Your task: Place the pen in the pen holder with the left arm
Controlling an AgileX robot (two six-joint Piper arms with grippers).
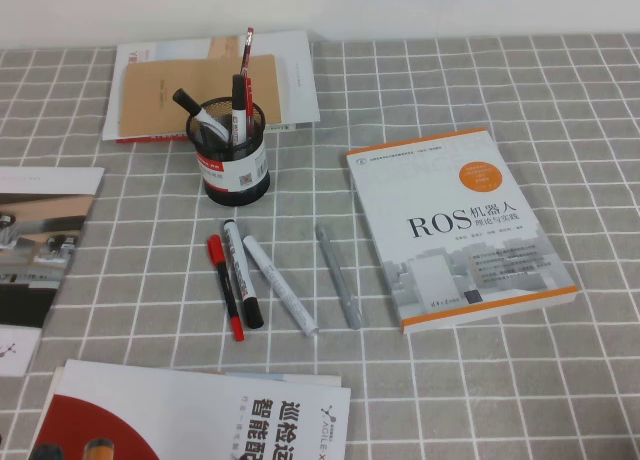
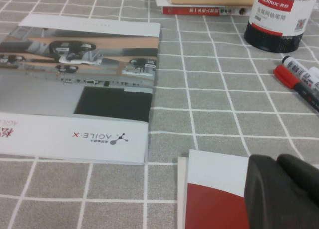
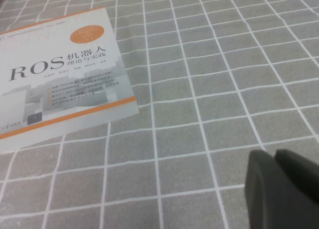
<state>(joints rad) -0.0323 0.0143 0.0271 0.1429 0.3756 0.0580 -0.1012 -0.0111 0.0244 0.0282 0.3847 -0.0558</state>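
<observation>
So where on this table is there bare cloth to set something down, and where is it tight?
Bare cloth lies right of the ROS book, and between the pen holder and that book. Tight: the red pen, black-capped marker, white marker and grey pen lie close below the holder. Left gripper, shut, hovers over the red-and-white booklet; right gripper, shut, over open cloth.

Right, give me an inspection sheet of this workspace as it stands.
Surface: grey checked tablecloth.
Job's things: red pen lying flat beside black-capped marker; pen holder upright, already holding pens.
Clutter: white marker, grey pen, ROS book, brochure, booklets.
Grippers: left gripper shut, low above a red-and-white booklet; right gripper shut, above bare cloth.
Cables: nothing seen.
Surroundings: white wall behind table.
</observation>
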